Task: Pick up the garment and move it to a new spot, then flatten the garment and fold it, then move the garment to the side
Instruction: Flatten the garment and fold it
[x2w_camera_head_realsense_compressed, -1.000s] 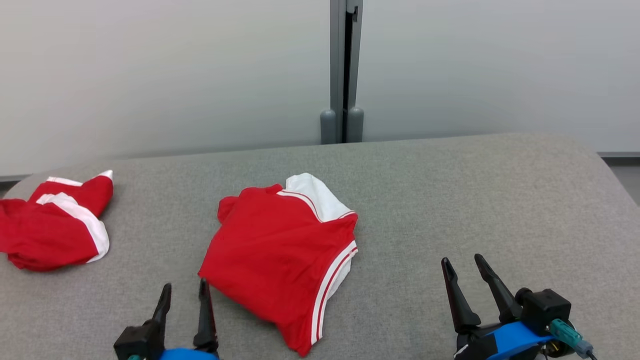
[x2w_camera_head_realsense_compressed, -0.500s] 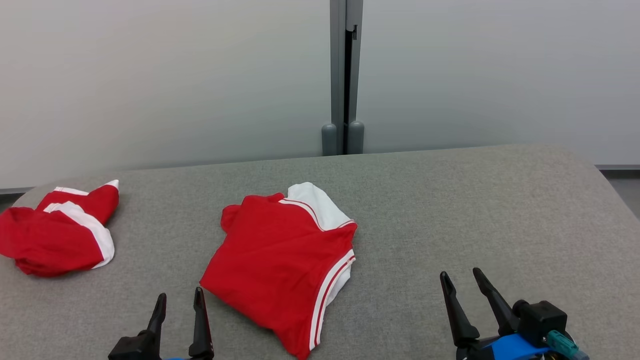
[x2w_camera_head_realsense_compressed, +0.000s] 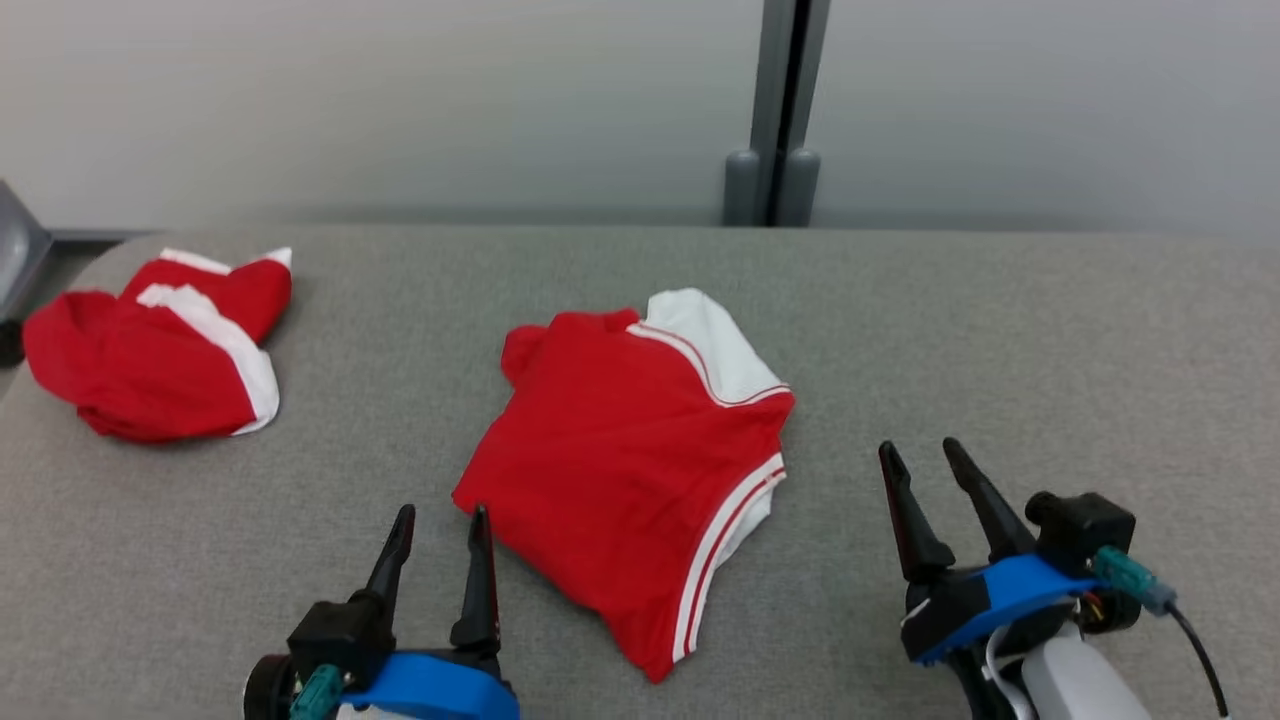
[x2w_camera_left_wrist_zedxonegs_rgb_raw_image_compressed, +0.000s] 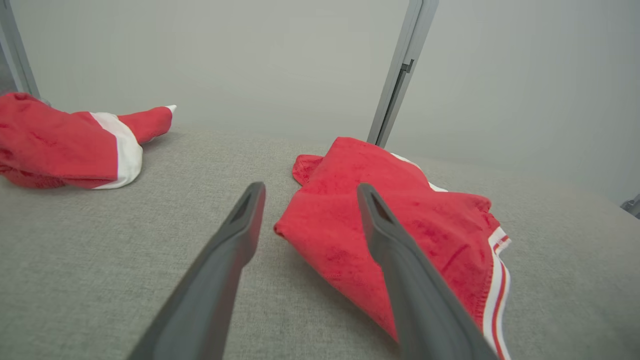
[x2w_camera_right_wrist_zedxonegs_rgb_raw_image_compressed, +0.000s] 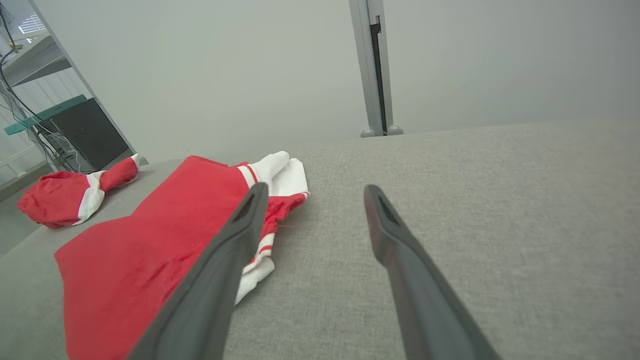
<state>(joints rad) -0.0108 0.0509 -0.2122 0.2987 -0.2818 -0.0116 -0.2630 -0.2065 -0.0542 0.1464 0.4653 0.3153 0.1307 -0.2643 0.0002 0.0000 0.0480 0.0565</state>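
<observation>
Nearest, left gripper (x2w_camera_head_realsense_compressed: 442, 512) and right gripper (x2w_camera_head_realsense_compressed: 917, 446) spread wide, both empty, above grey fabric surface (x2w_camera_head_realsense_compressed: 1000, 330). Folded red garment (x2w_camera_head_realsense_compressed: 630, 450) lies centrally between them, long axis roughly near-to-far, white end towards pale wall (x2w_camera_head_realsense_compressed: 400, 100).

Looks like a lab or test bay: plain grey partition panels (x2w_camera_head_realsense_compressed: 400, 90) and metal post (x2w_camera_head_realsense_compressed: 778, 110) across the top, felt-covered bench (x2w_camera_head_realsense_compressed: 1000, 330) below, cabled shelving (x2w_camera_right_wrist_zedxonegs_rgb_raw_image_compressed: 45, 56) at upper left.

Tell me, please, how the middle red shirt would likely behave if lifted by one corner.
Probably floppy: the shirt lies in soft, creased layers, so the fold would likely fall open. It looks thin, so probably light.
</observation>
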